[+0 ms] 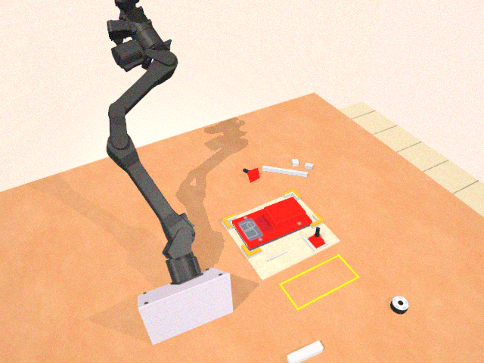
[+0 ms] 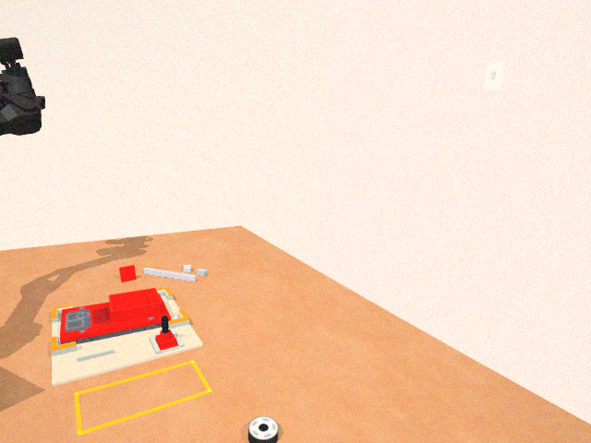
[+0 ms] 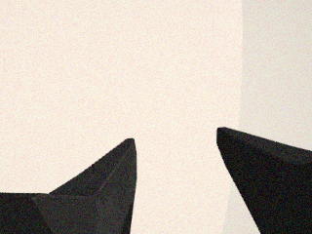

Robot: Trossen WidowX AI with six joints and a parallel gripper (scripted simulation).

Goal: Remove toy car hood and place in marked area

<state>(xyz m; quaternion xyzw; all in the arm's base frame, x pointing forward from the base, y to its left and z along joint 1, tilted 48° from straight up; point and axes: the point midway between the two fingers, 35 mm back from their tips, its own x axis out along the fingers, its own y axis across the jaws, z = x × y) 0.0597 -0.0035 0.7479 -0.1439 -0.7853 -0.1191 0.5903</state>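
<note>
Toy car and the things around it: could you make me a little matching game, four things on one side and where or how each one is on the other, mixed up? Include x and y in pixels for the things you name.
Things
1. toy car (image 1: 286,230) (image 2: 136,301)
2. wheel (image 1: 399,305) (image 2: 263,430)
3. gripper (image 3: 175,140)
4. yellow outline (image 1: 319,304) (image 2: 143,413)

Places and states
A. black and white, lying on the table (image 1: 371,187) (image 2: 333,362)
B. marked flat on the table, with no hood inside
C. red, sitting between orange corner pieces
D. open, with nothing between its fingers

Right pairs: 1-C, 2-A, 3-D, 4-B
</note>
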